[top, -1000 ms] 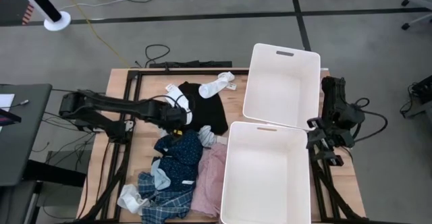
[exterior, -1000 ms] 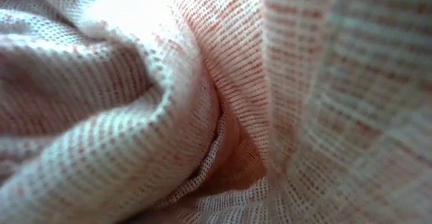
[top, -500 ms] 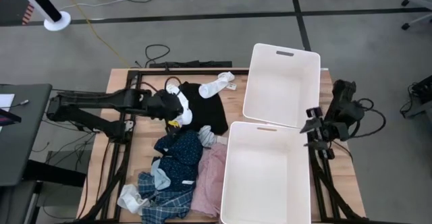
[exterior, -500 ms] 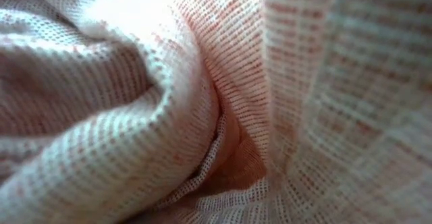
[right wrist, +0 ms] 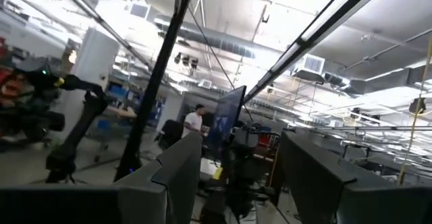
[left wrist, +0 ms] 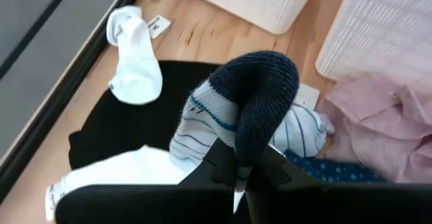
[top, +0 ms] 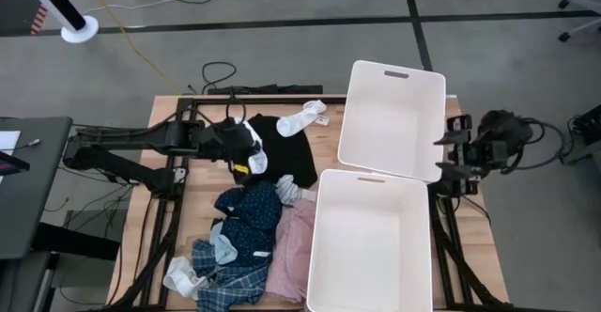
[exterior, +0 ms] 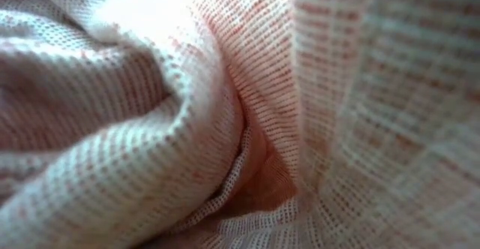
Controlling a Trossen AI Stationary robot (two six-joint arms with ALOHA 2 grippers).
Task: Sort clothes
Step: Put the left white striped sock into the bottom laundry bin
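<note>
Two white plastic bins sit side by side on the wooden table (top: 172,115): the far bin (top: 391,117) toward one o'clock and the near bin (top: 371,241) toward five o'clock. The clothes lie in a loose heap from the centre toward seven o'clock: one black shirt (top: 291,150), one navy dotted piece (top: 252,220), one blue plaid shirt (top: 231,282) and one pink piece (top: 293,252), which fills the whole low view. One white sock (top: 302,117) rests at the black shirt's twelve o'clock edge. The left gripper (left wrist: 241,173) hangs over the black shirt near ten o'clock, its jaws pinching a striped sock (left wrist: 233,109) with a dark blue cuff. The right gripper (top: 453,147) sits off the table's three o'clock edge, jaws spread, aimed at a workshop ceiling. Grey floor with cables (top: 218,71) surrounds the table.
</note>
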